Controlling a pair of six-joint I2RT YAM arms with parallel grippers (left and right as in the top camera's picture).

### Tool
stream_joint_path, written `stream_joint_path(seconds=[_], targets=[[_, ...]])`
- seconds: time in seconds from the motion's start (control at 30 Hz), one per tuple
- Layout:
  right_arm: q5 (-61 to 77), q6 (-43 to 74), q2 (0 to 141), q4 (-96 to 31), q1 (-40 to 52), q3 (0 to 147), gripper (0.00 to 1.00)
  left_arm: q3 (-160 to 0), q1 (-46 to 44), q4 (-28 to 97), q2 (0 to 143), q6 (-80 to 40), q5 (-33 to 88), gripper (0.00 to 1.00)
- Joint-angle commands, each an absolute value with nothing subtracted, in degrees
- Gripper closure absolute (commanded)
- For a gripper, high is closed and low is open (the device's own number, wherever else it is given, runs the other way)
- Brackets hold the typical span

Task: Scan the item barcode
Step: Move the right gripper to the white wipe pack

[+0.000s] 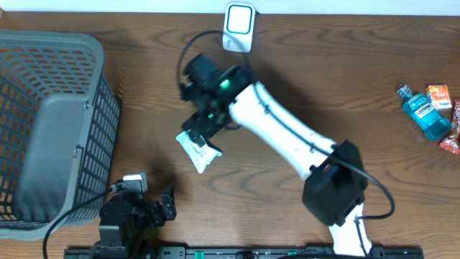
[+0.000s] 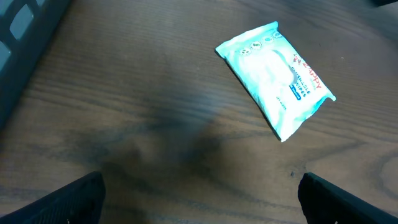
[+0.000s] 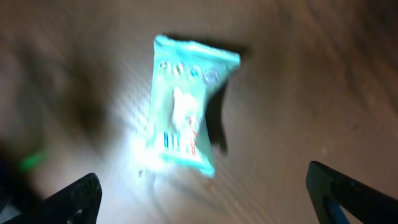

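I am holding the left gripper [image 1: 165,205] wide open and empty at the near edge. The wipes pack [image 2: 275,78] is lying flat on the table [image 1: 302,79]; I am judging it light, soft and slick, best pinched across its narrow width. The right gripper [image 1: 203,128] is hovering above it, fully spread and empty.

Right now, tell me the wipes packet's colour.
Packet is pale turquoise and white; clearest in left wrist view.

Flat plastic wipes packet [image 2: 273,78]: pale teal, white centre panel, red lettering. Wooden tabletop [image 1: 323,72]: dark brown, streaked grain. Plastic lattice basket [image 1: 100,144], left edge: grey. Mouthwash bottle [image 1: 428,116], right edge: blue-teal, white label. Small carton [image 1: 438,96] beside it: orange.
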State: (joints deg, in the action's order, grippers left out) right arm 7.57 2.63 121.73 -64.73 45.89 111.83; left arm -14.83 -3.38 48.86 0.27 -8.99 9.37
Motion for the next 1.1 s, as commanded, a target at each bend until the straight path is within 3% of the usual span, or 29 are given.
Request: stream_joint_path(seconds=[0.0, 0.37, 0.5, 0.63, 0.77, 1.07], targets=[[-5.65, 7.73, 121.21, -61.95, 49.78, 109.86, 0.04, -14.35, -3.18, 50.72, 0.21, -8.88, 10.04, 0.01], [-11.05, 11.42, 122.02, -52.16, 56.05, 102.45, 0.23, -14.35, -3.18, 50.72, 0.21, -8.88, 10.04, 0.01], [-10.09, 16.49, 122.02, -51.99, 56.03, 100.97, 0.39, -14.35, -3.18, 50.72, 0.21, -8.88, 10.04, 0.01], [-6.94, 16.49, 122.02, -49.76, 56.03, 98.80, 0.69, -14.35, -3.18, 50.72, 0.21, -8.88, 10.04, 0.01], [-5.63, 16.49, 122.02, -46.50, 56.01, 95.46, 0.84, -14.35, -3.18, 50.72, 0.21, -8.88, 10.04, 0.01], [-8.49, 17.34, 122.02, -45.47, 53.12, 92.55, 0.94, -14.35, -3.18, 50.72, 0.21, -8.88, 10.04, 0.01]])
